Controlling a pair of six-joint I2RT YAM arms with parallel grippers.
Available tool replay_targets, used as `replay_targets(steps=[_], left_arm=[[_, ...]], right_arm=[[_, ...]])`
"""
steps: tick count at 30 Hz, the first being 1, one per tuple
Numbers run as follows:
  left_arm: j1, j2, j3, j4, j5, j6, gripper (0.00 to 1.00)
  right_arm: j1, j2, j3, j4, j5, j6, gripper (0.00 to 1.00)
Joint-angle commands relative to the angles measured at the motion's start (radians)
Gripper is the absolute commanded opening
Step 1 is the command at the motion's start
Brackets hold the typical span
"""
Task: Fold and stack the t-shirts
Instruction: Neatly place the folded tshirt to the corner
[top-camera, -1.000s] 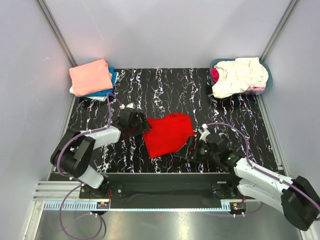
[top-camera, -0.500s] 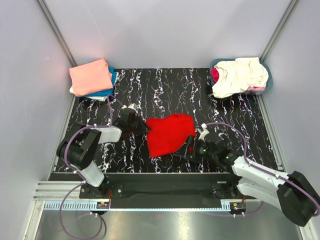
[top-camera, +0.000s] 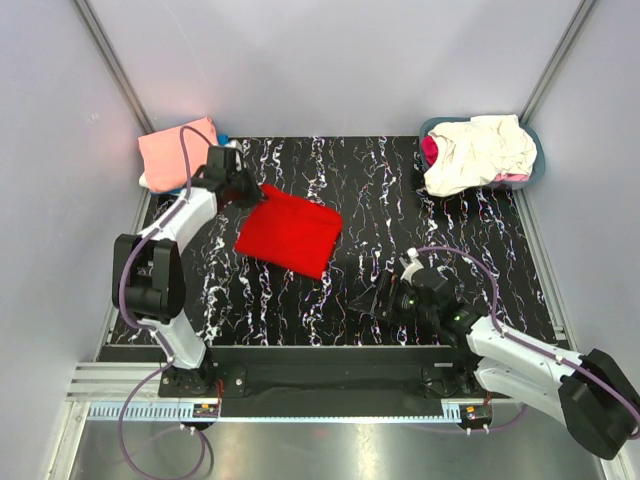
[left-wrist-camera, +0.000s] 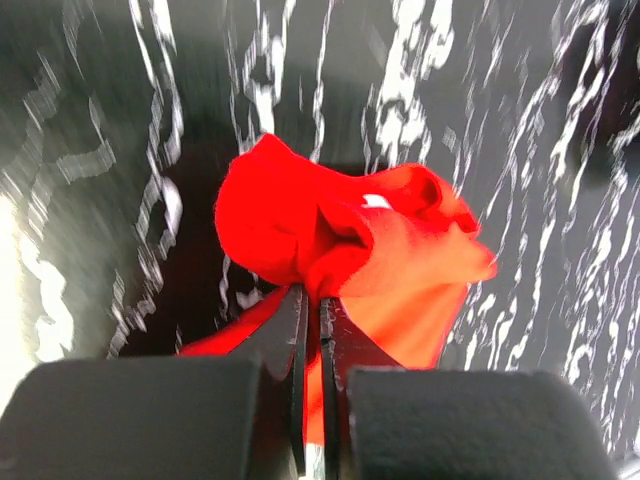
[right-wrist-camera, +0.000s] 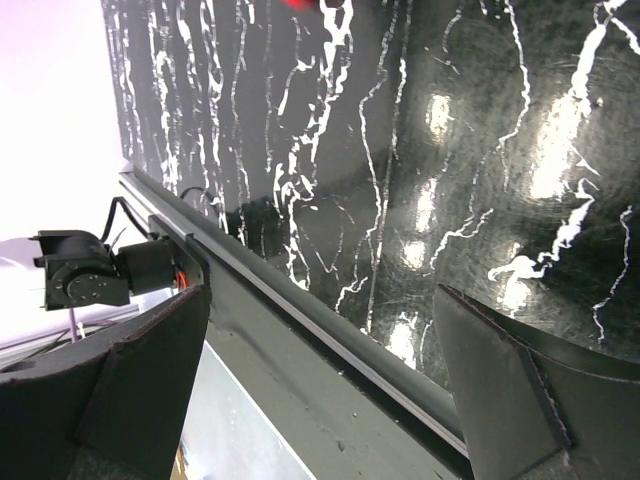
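A bright red t-shirt, folded, lies on the left half of the black marbled table. Its back-left corner is lifted by my left gripper. The left wrist view shows the red t-shirt bunched at the tips of my left gripper, which is shut on the cloth. A stack of folded t-shirts sits at the back left with a salmon-pink one on top and a blue one beneath. My right gripper is low near the front edge, open and empty; in its wrist view the right gripper frames only the table's edge.
A grey-blue basket at the back right holds a heap of cream and white t-shirts with a magenta one at its left side. The table's front rail runs just under my right gripper.
My left gripper has shut on the red t-shirt's edge and carried it back and left, toward the stack. The shirt now lies further left. The right arm has barely moved.
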Motion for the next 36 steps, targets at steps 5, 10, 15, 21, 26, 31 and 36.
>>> replay_targets(steps=[5,10,15,21,26,31,36], left_arm=[[0.107,0.196,0.392,-0.285,-0.042,0.12,0.0],[0.153,0.312,0.612,-0.378,-0.069,0.169,0.0],[0.202,0.369,0.744,-0.412,-0.077,0.192,0.0],[0.245,0.415,0.939,-0.416,0.015,0.156,0.0],[0.271,0.431,1.025,-0.389,0.053,0.143,0.04],[0.309,0.414,1.048,-0.332,0.119,0.114,0.04],[0.34,0.414,1.101,-0.329,0.129,0.113,0.06]], right_arm=[[0.008,0.032,0.009,0.025,0.027,0.002,1.0],[0.008,0.076,0.012,0.054,0.015,0.004,1.0],[0.008,0.145,0.034,0.07,0.0,-0.007,1.0],[0.008,0.184,0.044,0.084,-0.004,-0.013,1.0],[0.008,0.187,0.044,0.093,-0.005,-0.012,1.0],[0.008,0.199,0.048,0.099,-0.007,-0.015,1.0],[0.008,0.201,0.048,0.1,-0.007,-0.018,1.0]])
